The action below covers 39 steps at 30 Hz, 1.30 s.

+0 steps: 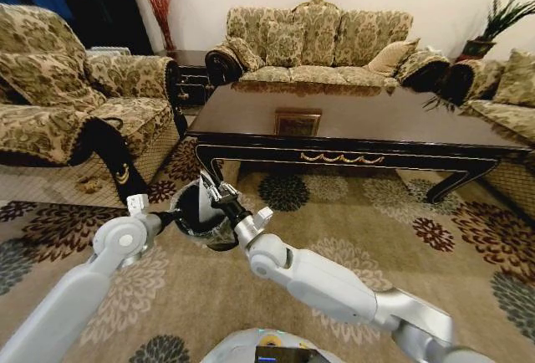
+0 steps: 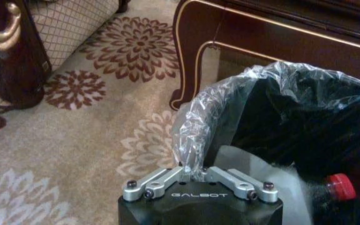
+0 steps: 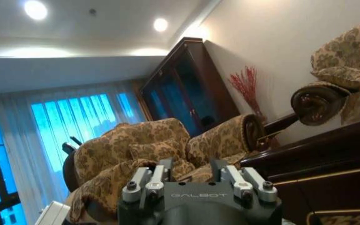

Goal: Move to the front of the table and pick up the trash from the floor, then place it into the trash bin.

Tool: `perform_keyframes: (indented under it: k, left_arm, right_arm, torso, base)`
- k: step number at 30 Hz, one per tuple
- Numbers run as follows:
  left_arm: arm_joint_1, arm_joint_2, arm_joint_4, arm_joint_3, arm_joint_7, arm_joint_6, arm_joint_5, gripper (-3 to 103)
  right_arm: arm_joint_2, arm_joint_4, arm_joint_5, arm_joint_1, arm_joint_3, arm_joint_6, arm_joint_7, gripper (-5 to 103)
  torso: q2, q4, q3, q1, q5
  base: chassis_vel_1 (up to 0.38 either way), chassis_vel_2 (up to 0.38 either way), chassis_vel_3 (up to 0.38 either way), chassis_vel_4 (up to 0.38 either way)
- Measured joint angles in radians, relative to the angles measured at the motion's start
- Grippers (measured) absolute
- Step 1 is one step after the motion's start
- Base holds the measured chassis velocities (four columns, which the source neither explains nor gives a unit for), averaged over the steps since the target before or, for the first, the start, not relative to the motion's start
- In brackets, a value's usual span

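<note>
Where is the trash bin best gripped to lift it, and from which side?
By the rim of the trash bin, coming from above: it stands upright, mouth open, so one finger can likely go inside; its round body looks too wide.

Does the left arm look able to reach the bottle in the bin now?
Probably yes: the bottle lies in the bin close beside the left tool, only a whitish sheet between them, though the tool is shut at the liner.
</note>
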Motion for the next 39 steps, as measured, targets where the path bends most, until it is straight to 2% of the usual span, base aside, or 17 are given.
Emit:
perform_keyframes:
  k: [4,5,8,10,11,13,17,22,24,26,29,31,33,34,35,37,39]
  left_arm:
    - [0.006,0.002,-0.006,-0.004,0.000,0.000,0.001,1]
    - [0.006,0.002,-0.006,-0.004,0.000,0.000,0.001,1]
    - [0.009,0.002,-0.009,-0.006,-0.001,0.000,0.001,1]
    - [0.010,0.003,-0.010,-0.006,-0.001,0.000,0.001,1]
    - [0.012,0.004,-0.011,-0.006,-0.001,0.000,0.001,1]
    - [0.013,0.005,-0.011,-0.007,-0.001,0.000,0.001,1]
    - [0.014,0.009,-0.011,-0.008,-0.002,0.000,0.002,1]
    - [0.013,0.012,-0.011,-0.012,-0.002,0.000,0.002,1]
    - [0.014,0.023,-0.011,-0.023,-0.002,0.000,0.002,1]
    - [0.014,0.024,-0.011,-0.024,-0.002,0.000,0.002,1]
    - [0.014,0.022,-0.011,-0.024,-0.002,0.000,0.003,1]
    - [0.014,0.018,-0.011,-0.022,-0.002,0.000,0.006,1]
    - [0.014,0.015,-0.011,-0.018,-0.002,0.000,0.010,1]
    - [0.014,0.015,-0.011,-0.018,-0.002,0.000,0.010,1]
    - [0.014,0.015,-0.011,-0.017,-0.002,0.000,0.011,1]
    - [0.014,0.016,-0.015,-0.017,-0.002,0.000,0.012,1]
    - [0.015,0.017,-0.017,-0.017,-0.002,0.000,0.012,1]
  right_arm:
    - [-0.004,0.003,0.000,-0.005,0.006,-0.002,0.004,61]
    - [-0.004,0.003,0.000,-0.005,0.006,-0.002,0.004,61]
    - [-0.007,0.007,0.000,-0.009,0.009,-0.003,0.004,77]
    - [-0.007,0.008,0.000,-0.009,0.010,-0.003,0.004,77]
    - [-0.009,0.009,0.000,-0.010,0.011,-0.003,0.005,88]
    - [-0.010,0.010,-0.001,-0.011,0.012,-0.003,0.005,88]
    - [-0.011,0.011,-0.003,-0.015,0.017,-0.004,0.005,99]
    - [-0.009,-0.013,0.027,-0.033,0.067,-0.031,0.035,100]
    - [-0.029,-0.094,0.088,-0.068,0.173,-0.083,0.170,100]
    - [-0.042,-0.113,0.083,-0.075,0.190,-0.090,0.189,100]
    - [-0.086,-0.144,0.073,-0.102,0.239,-0.120,0.268,100]
    - [-0.112,-0.150,0.075,-0.123,0.264,-0.148,0.336,100]
    - [-0.132,-0.159,0.102,-0.155,0.296,-0.220,0.468,100]
    - [-0.132,-0.159,0.102,-0.155,0.296,-0.220,0.468,100]
    - [-0.134,-0.164,0.118,-0.164,0.304,-0.242,0.513,100]
    - [-0.135,-0.185,0.154,-0.192,0.325,-0.324,0.628,100]
    - [-0.136,-0.189,0.158,-0.199,0.329,-0.339,0.644,100]
  torso:
    - [0.000,0.0000,0.000,0.000,0.0000]
    - [0.000,0.0000,0.000,0.000,0.0000]
    - [0.000,0.0000,0.000,0.000,0.0000]
    - [0.000,0.0000,0.000,0.000,0.0000]
    - [0.000,0.0000,0.000,0.000,0.0000]
    - [0.000,0.0000,0.000,0.000,0.0000]
    - [0.000,0.0000,0.000,0.000,0.0000]
    - [0.000,0.0001,0.000,0.000,0.0000]
    - [0.000,0.0001,0.000,0.000,0.0002]
    - [0.000,0.0001,0.000,0.000,0.0002]
    - [0.000,-0.0001,0.000,0.000,0.0002]
    - [0.000,-0.0001,0.000,0.000,0.0002]
    - [0.000,-0.0001,0.000,0.000,0.0001]
    - [0.000,-0.0001,0.000,0.000,0.0001]
    - [0.000,-0.0002,0.000,0.000,0.0000]
    - [-0.001,0.0001,0.000,0.000,0.0002]
    - [-0.001,0.0000,0.000,0.000,0.0002]
  base:
    - [0.000,0.000,0.000,0.000]
    - [0.000,0.000,0.000,0.000]
    - [0.000,0.000,0.000,0.000]
    - [0.000,0.000,0.000,0.000]
    - [0.000,0.000,0.000,0.000]
    - [0.000,0.000,0.000,0.000]
    - [0.000,0.000,0.000,0.000]
    - [0.000,0.000,0.000,0.000]
    - [0.000,0.000,0.000,0.000]
    - [0.000,0.000,0.000,0.000]
    - [0.000,0.000,0.000,0.000]
    - [0.000,0.000,0.000,0.000]
    - [0.000,0.000,0.000,0.000]
    - [0.000,0.000,0.000,0.000]
    - [0.000,0.000,0.000,0.000]
    - [0.000,0.000,0.000,0.000]
    - [0.000,0.000,0.000,0.000]
